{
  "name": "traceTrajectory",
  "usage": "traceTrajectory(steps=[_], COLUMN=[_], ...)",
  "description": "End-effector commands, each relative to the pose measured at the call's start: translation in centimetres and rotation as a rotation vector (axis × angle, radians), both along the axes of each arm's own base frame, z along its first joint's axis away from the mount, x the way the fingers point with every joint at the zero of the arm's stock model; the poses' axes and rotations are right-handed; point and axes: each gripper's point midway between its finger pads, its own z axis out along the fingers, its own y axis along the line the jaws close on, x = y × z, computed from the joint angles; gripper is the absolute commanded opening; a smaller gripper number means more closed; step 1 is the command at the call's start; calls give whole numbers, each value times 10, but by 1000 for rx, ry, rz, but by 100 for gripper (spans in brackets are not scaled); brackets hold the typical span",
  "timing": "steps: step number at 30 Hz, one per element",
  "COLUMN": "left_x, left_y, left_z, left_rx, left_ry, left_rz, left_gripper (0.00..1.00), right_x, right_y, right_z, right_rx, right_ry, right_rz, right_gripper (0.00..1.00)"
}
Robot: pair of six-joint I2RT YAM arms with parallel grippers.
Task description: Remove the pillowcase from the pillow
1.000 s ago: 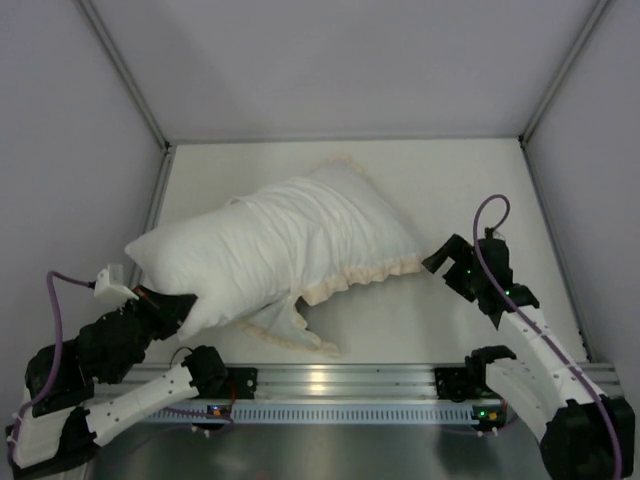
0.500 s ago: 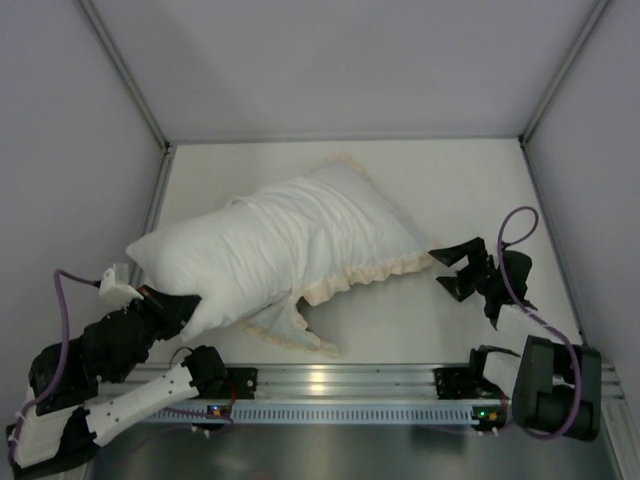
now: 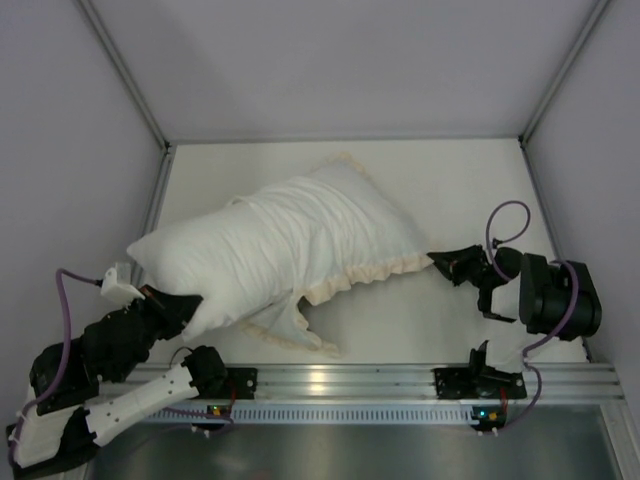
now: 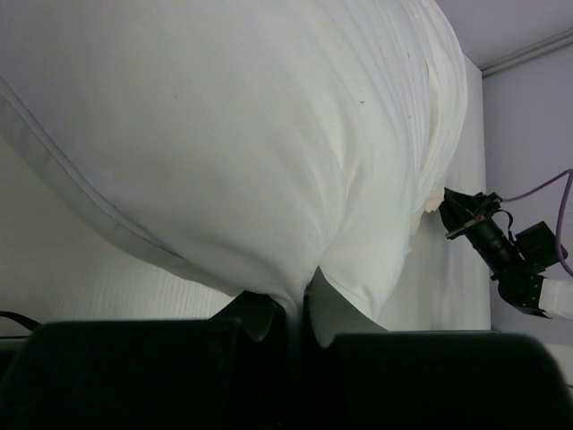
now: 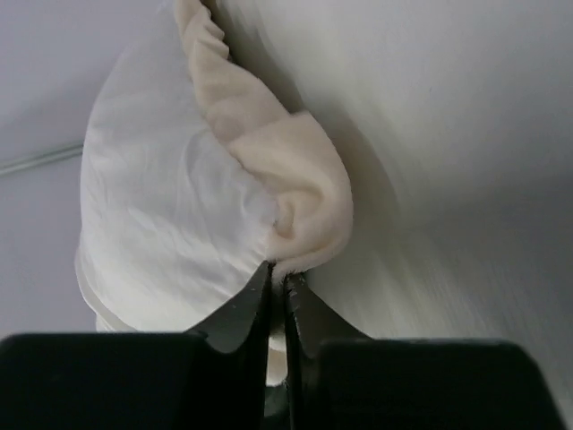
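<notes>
The plump white pillow [image 3: 195, 262] sticks out of the left end of the pillowcase [image 3: 340, 225], which lies wrinkled and white side up with a cream frill [image 3: 375, 270] along its near edge. My left gripper [image 3: 185, 305] is shut on the pillow's near-left corner; in the left wrist view the pillow [image 4: 224, 134] bulges above the pinching jaws of the left gripper [image 4: 300, 309]. My right gripper [image 3: 440, 262] is at the pillowcase's right corner. The right wrist view shows the right gripper [image 5: 278, 278] shut on the frill [image 5: 309, 193] beside the pillowcase's white cloth [image 5: 170, 179].
The white table [image 3: 460, 185] is boxed in by grey walls on the left, back and right. An aluminium rail [image 3: 330, 380] runs along the near edge. A frilled flap [image 3: 290, 332] of the case hangs toward the rail. Purple cables loop from both wrists.
My right arm folded down and turned, bringing its gripper left to the pillowcase's right corner, where it closed on the frill. The left gripper kept its hold and place.
</notes>
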Motion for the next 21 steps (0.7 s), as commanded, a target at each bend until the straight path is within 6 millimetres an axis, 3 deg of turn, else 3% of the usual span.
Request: traceTrajectory(steps=[1,6,13,15,17,18,19,21], left_x=[7,5,-14,-23,-30,-37,-40,-49], left_y=[-11,-10,1,13,26,39,46,62], left_z=[23,29,62,73,81,89,93,106], left_rx=[-72,-87,-199,-231,-245,-261,-268,-306], left_ry=[-55,-63,-125,-140,-150,-161,-167,-198], left_rz=[-2,-14,-76,-82,-74,-64,-61,-56], left_gripper=[0,0,0,0,0,0,0,0], right_x=[24,37,72,78,84,84,94,97], right_y=[-2,12,-15,-28,-38,-45,-53,-74], right_z=[33,49,112,131,137,157,140,158], right_rx=[24,126,164,83,-1,-146,-190,-391], right_ry=[-192,-267,-503,-556,-538,-618,-480,-491], right_rz=[4,43,-37,-76,-102,-115,-130,-195], right_gripper=[0,0,0,0,0,0,0,0])
